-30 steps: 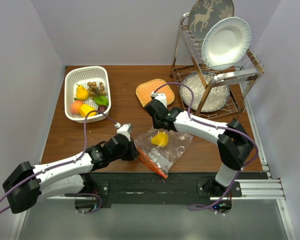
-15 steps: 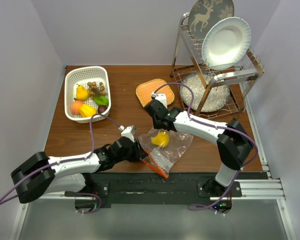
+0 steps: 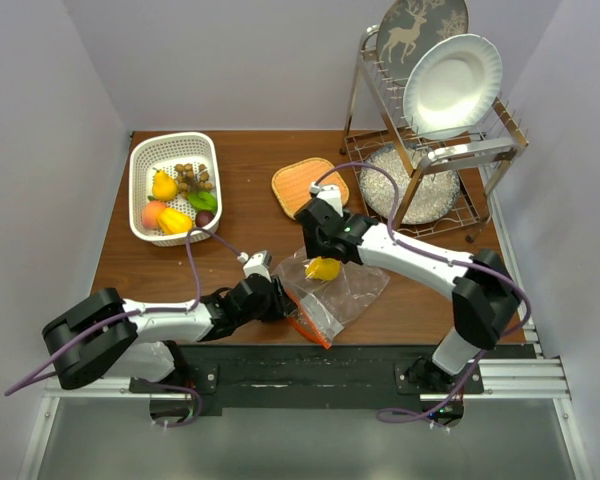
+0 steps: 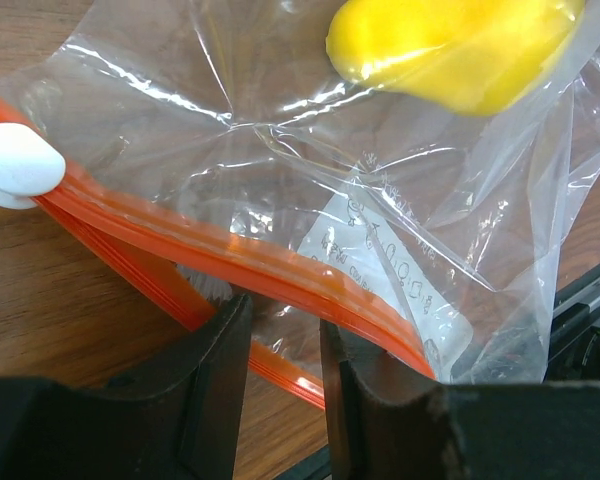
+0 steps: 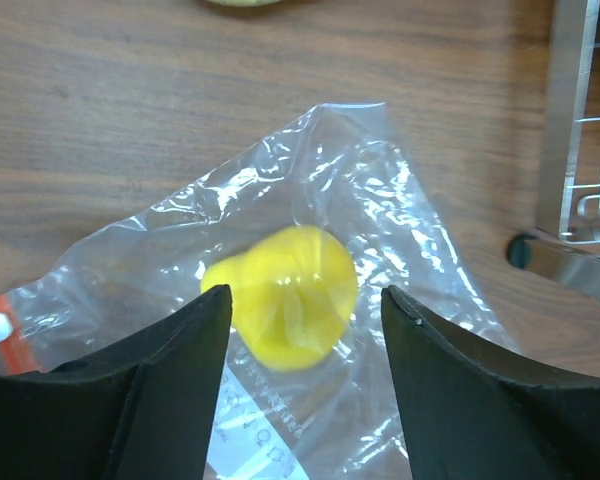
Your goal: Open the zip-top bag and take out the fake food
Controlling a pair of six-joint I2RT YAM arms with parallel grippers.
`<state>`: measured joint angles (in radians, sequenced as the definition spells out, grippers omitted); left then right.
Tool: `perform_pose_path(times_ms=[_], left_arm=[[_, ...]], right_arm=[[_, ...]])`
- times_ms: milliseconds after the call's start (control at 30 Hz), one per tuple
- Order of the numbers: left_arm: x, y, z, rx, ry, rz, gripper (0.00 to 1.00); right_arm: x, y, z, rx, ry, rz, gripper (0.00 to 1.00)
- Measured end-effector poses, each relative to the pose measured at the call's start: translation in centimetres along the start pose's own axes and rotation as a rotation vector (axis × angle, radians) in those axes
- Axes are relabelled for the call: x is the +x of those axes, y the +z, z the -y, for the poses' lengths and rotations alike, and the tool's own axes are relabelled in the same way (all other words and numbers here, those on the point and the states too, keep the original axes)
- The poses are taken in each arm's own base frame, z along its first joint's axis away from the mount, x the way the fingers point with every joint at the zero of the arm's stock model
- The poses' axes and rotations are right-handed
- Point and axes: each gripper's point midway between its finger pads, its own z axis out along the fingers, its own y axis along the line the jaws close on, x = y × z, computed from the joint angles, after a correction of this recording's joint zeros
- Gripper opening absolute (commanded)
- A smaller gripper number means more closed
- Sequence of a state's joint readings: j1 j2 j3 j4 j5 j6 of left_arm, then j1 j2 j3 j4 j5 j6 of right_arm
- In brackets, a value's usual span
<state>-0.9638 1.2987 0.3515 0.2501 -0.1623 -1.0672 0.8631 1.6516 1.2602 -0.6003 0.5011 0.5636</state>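
The zip-top bag (image 3: 348,296) lies crumpled on the wood near the front edge, with its orange zipper strip (image 4: 230,255) and white slider (image 4: 15,165) towards my left arm. One yellow piece of fake food (image 3: 323,268) sits inside it. My left gripper (image 3: 283,303) is at the bag's mouth. Its jaws stand apart, with the lower zipper lip between them and the upper lip across the tips. My right gripper (image 3: 322,257) hovers open over the yellow piece (image 5: 290,290), one finger on each side. The other fake food lies in a white basket (image 3: 140,160).
A square orange mat (image 3: 300,185) lies just behind the right gripper. A metal dish rack (image 3: 430,150) with plates stands at the back right, and its foot (image 5: 570,250) is close to the bag. The table's front edge runs just below the bag.
My right gripper has opened from shut and lifted slightly, and the yellow piece has settled in the bag. My left arm has reached further right, its jaws wider at the bag's mouth.
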Motion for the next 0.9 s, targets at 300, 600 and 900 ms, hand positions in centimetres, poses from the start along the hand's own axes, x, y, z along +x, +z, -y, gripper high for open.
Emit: perform_pose_path(times_ms=[300,600,900], left_arm=[[-0.2,0.0,0.2,0.004,0.004,0.005,0.38],[-0.6,0.2,1.5,0.042,0.017,0.010,0.53],[-0.9,1.3,3.4,0.082,0.078,0.006,0.68]], right_arm=[[-0.1,0.5,1.7,-0.021,0.031,-0.003,0.62],[2.1,4.3,1.4,-0.038,0.052,-0.105,0.34],[5.2,4.5,1.5,-0.054,0.084,-0.159,0.28]])
